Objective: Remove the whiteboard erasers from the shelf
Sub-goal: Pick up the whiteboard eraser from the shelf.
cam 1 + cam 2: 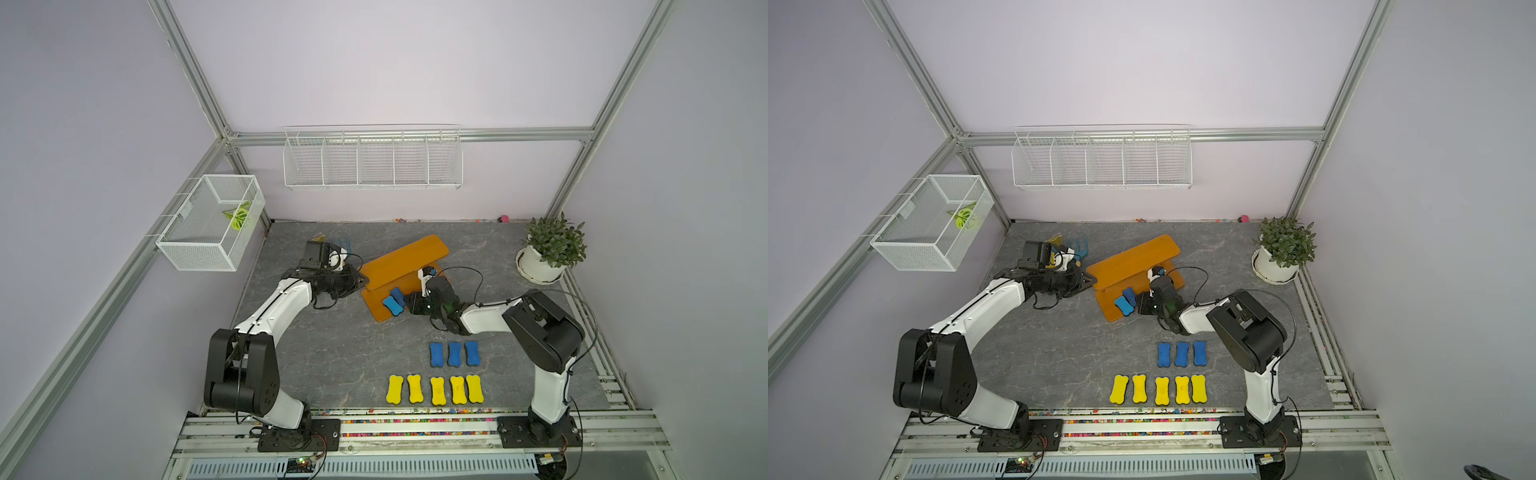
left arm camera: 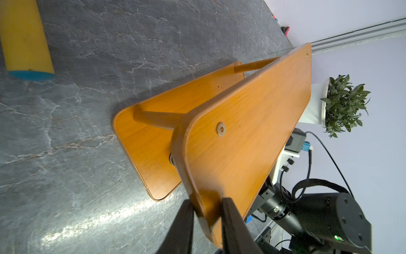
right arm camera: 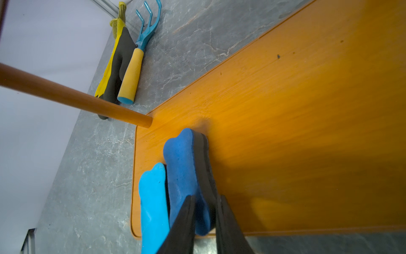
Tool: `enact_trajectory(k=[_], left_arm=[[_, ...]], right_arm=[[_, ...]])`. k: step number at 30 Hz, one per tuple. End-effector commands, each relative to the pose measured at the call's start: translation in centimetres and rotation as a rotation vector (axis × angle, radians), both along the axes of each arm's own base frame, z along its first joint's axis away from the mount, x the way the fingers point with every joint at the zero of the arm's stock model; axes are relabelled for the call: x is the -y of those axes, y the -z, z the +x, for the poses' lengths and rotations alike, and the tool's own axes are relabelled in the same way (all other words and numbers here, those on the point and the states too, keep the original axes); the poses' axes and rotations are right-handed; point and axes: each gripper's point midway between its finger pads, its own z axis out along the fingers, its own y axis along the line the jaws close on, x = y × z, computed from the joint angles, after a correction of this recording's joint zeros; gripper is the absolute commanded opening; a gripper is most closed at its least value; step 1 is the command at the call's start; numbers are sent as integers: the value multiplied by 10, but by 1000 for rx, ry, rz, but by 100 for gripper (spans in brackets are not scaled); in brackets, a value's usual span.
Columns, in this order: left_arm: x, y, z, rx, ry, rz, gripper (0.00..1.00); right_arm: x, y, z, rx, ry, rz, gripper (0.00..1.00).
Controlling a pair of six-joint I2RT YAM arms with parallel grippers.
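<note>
The orange shelf (image 1: 403,259) (image 1: 1133,257) stands skewed mid-table. My left gripper (image 2: 207,202) (image 1: 360,283) is shut on the rounded end of its top board (image 2: 241,132). On the lower board (image 3: 285,110) a dark blue eraser (image 3: 182,165) (image 1: 398,295) stands on edge, and my right gripper (image 3: 206,198) (image 1: 410,302) is shut on its near end. A lighter blue eraser (image 3: 151,198) (image 1: 392,306) leans against it at the board's corner. Three blue erasers (image 1: 454,353) and several yellow erasers (image 1: 434,390) lie in rows on the table in front.
A yellow-and-black glove (image 3: 114,66) and a blue hand rake (image 3: 140,44) lie behind the left arm. A potted plant (image 1: 544,257) stands at the back right. White wire baskets (image 1: 372,162) (image 1: 212,220) hang on the walls. A shelf post (image 3: 72,96) crosses the right wrist view.
</note>
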Motion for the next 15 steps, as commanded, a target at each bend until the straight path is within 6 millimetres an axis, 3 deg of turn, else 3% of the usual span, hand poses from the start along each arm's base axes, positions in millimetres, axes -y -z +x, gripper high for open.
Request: enact_trajectory(k=[1,6,15], left_arm=[[-1,11,-5,-15,17,34,25],[0,0,-3,9,19,29,31],[-3,-18,0,52,14,46,37]], right_arm=[[6,13,-2,-27,7,-26,15],[10,12,-4,-30,12,-48,1],[21,-18,-5,8,44,-58,0]])
